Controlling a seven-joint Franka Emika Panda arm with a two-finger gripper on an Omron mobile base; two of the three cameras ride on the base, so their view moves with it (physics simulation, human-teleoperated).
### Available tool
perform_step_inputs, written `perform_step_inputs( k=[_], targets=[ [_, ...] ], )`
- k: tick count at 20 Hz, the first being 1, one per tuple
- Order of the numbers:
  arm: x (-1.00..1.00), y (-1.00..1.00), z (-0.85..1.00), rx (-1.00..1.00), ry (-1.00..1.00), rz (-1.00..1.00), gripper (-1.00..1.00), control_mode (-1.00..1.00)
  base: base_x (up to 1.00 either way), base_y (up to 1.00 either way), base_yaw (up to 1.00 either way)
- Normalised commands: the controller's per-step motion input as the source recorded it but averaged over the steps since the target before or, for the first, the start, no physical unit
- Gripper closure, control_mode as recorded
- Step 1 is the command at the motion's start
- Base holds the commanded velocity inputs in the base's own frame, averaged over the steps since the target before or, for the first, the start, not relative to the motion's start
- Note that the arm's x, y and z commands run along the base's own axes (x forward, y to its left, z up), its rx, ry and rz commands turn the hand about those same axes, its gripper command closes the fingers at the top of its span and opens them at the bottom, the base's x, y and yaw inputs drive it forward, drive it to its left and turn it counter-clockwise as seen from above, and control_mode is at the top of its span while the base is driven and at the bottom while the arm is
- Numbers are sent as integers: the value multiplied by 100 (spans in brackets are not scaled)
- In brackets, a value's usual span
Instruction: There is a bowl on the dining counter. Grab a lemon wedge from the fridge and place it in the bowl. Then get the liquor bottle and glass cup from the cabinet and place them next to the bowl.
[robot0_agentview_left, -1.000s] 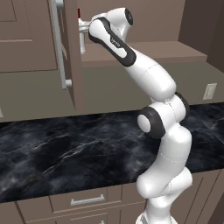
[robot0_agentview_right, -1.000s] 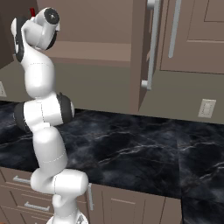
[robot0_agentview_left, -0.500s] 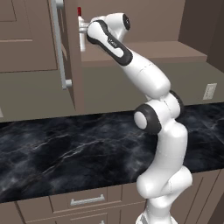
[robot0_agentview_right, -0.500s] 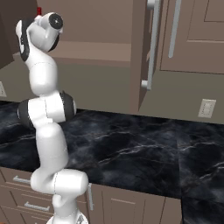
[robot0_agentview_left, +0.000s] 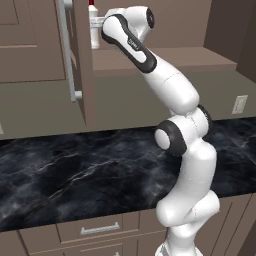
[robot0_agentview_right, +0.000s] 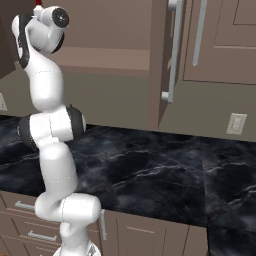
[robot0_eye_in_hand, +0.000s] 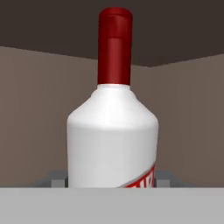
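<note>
The liquor bottle (robot0_eye_in_hand: 112, 131), white with a red cap, is held upright above the brown shelf of the open cabinet (robot0_agentview_left: 165, 56). My gripper (robot0_eye_in_hand: 112, 181) is shut on its body, and a grey fingertip (robot0_eye_in_hand: 56, 180) presses against each side. In the left base view the arm reaches up and left into the cabinet, where the gripper (robot0_agentview_left: 100, 22) meets the bottle (robot0_agentview_left: 93, 27) just behind the open door (robot0_agentview_left: 82, 60). In the right base view the bottle's red cap (robot0_agentview_right: 38, 7) peeks out above the hand.
A black marble counter (robot0_agentview_left: 75, 175) with white veins runs below the cabinet, over brown drawers (robot0_agentview_left: 100, 229). The open cabinet door with its long silver handle (robot0_agentview_right: 172, 55) juts out toward me. Wall outlets (robot0_agentview_right: 235, 124) sit on the backsplash.
The jaws have closed from wide open onto the bottle's sides. The arm's elbow has shifted slightly; the bottle has been lifted up.
</note>
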Motion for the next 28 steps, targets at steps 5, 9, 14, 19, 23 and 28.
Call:
perform_step_inputs(
  k=[5, 9, 14, 19, 23, 28],
  targets=[
    [-100, -29, 29, 0, -16, 0, 100, -100, 0, 0, 0],
    [-100, -51, 1, -1, -4, 0, 100, -100, 0, 0, 0],
    [-100, -56, 0, 0, -7, 0, 100, -100, 0, 0, 0],
    [-100, -46, 0, 0, -5, 0, 100, -100, 0, 0, 0],
    [-100, -31, 0, 0, -1, 2, 100, -100, 0, 0, 0],
    [-100, -17, 0, 0, 0, 8, 100, -100, 0, 0, 0]
  ],
)
